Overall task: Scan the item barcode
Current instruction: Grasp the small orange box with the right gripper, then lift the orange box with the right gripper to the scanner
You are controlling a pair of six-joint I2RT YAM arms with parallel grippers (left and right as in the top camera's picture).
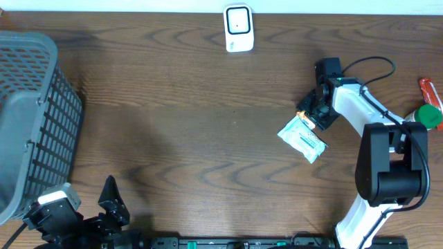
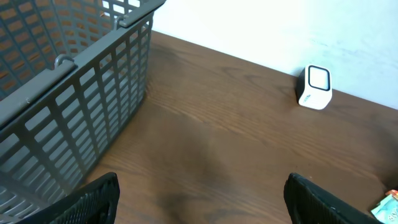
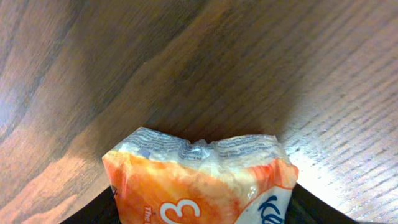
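Grey mesh basket (image 1: 62, 117) stands at table's (image 1: 194, 145) left.

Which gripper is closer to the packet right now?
Right. The right gripper is at the packet's upper end. The left gripper sits far away beside the basket.
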